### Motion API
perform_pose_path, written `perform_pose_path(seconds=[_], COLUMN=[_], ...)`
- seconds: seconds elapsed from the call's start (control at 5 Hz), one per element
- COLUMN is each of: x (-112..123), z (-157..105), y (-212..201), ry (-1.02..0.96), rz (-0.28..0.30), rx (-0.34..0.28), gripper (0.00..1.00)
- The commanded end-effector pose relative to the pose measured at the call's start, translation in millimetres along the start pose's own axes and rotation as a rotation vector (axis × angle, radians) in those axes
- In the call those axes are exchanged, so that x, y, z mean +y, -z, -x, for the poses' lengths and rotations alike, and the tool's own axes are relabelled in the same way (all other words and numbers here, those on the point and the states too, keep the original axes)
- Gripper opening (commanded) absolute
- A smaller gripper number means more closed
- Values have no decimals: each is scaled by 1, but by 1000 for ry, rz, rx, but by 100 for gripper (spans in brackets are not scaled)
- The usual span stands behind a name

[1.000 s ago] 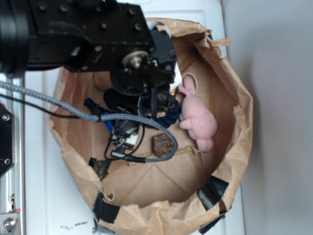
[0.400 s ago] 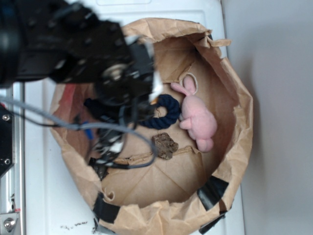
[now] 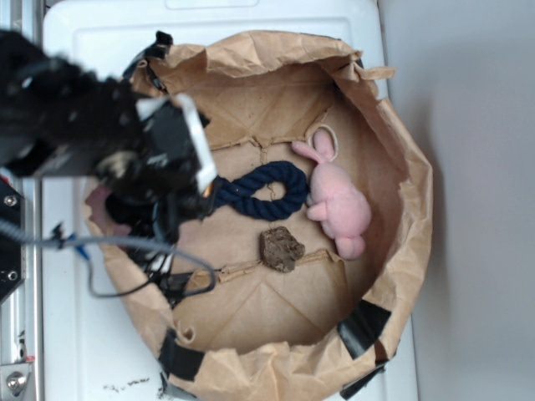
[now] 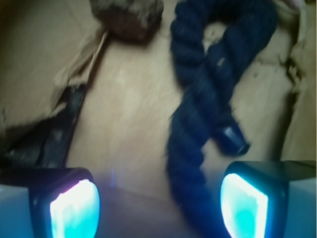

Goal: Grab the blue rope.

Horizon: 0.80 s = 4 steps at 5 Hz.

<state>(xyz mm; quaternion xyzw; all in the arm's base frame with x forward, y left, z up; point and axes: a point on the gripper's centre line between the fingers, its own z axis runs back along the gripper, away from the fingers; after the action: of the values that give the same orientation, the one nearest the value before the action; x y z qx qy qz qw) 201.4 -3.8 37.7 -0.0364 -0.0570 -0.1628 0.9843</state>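
Inside the crumpled brown paper bag (image 3: 401,192), the pincer (image 4: 158,206) gapes wide and empty, fingertips (image 4: 74,208) glowing cyan; the looped dark navy twisted rope (image 4: 203,104) lies between them, beside a pink plush rabbit (image 3: 338,205).

A robot test bench: a taped brown paper bag (image 3: 401,217) of toys on a white table (image 3: 84,334).

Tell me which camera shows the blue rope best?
The exterior view: the blue rope's loop lies in plain sight in the paper bag, beside the pink bunny. The wrist view shows it closer but blurred, its top cropped.
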Motion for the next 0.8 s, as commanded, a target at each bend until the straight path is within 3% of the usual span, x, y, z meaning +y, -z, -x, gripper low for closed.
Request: perform_pose_path(seconds=[0.0, 0.2, 0.6], x=[12, 16, 15], z=[-19, -27, -38], y=[17, 32, -15], ry=[15, -21, -33], rz=[-33, -64, -97], rx=[-16, 21, -28], gripper=[100, 1, 0])
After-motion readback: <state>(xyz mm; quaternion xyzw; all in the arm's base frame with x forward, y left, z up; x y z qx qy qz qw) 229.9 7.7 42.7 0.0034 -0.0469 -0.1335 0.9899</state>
